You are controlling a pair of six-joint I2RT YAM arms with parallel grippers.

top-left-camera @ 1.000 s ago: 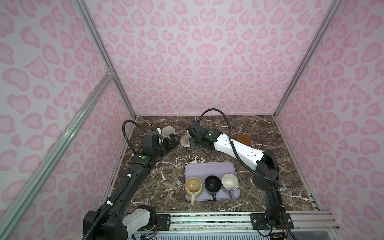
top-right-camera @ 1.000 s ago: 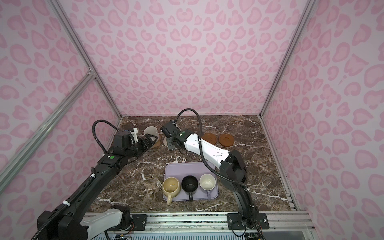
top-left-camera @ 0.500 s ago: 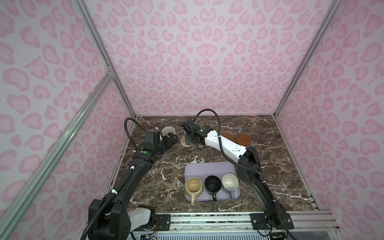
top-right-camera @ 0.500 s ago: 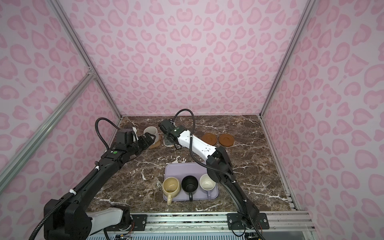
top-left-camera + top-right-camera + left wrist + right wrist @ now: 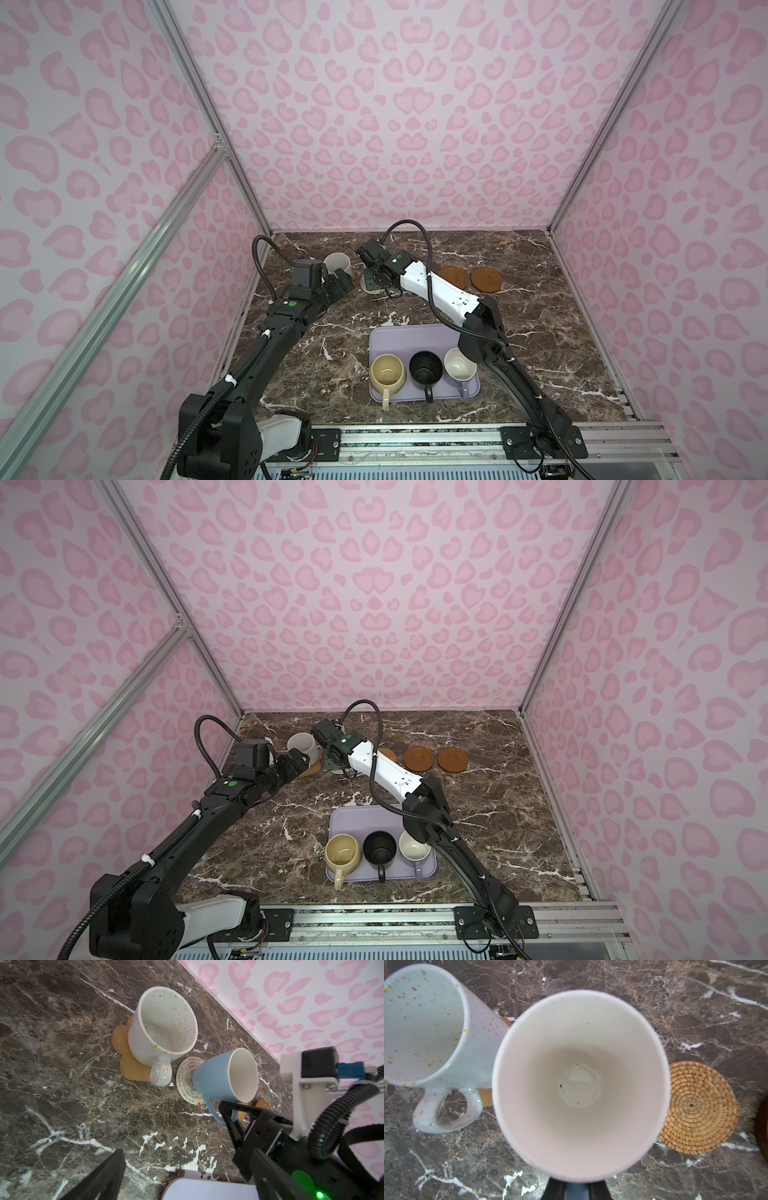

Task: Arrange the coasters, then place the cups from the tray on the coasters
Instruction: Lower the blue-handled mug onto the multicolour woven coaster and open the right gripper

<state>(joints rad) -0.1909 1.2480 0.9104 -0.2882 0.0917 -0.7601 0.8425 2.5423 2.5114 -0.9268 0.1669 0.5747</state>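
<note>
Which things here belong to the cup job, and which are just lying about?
Job: tray; cream mug, black mug, lavender mug, white speckled mug, blue mug; flower coaster, whitish patterned coaster, rattan coaster, two brown discs.
Lying about: nothing loose; only the marble tabletop.

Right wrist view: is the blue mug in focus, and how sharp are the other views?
Right wrist view: the blue mug fills the frame, its near rim soft, the rattan coaster sharper. Left wrist view: sharp, glare on the white mug handle. Both top views: evenly lit, sharp.
</note>
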